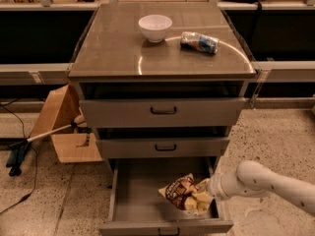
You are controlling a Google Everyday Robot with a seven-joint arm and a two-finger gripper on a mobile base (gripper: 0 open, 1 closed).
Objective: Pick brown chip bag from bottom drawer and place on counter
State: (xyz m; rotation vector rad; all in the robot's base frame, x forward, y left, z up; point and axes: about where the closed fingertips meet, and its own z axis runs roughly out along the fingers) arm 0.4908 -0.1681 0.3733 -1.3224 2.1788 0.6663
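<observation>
The gripper (205,198) holds the brown chip bag (178,191) above the bottom drawer (138,200), under the front right corner of the counter (118,53), so placing is left.

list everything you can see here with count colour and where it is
counter: one, glossy grey-brown, top of the cabinet
small round bowl: one, white, on the counter toward the back
foil packet: one, blue and silver, on the counter right of the bowl
shallow metal drawers: two, grey with black handles, under the counter
bottom drawer: one, grey, lowest, pulled open
crinkly chip bag: one, dark brown with cream edges, above the bottom drawer, right side
cardboard box: one, tan, on the floor left of the cabinet
robot arm: one, white, reaching from the right
gripper: one, pale, at the chip bag's right edge
</observation>
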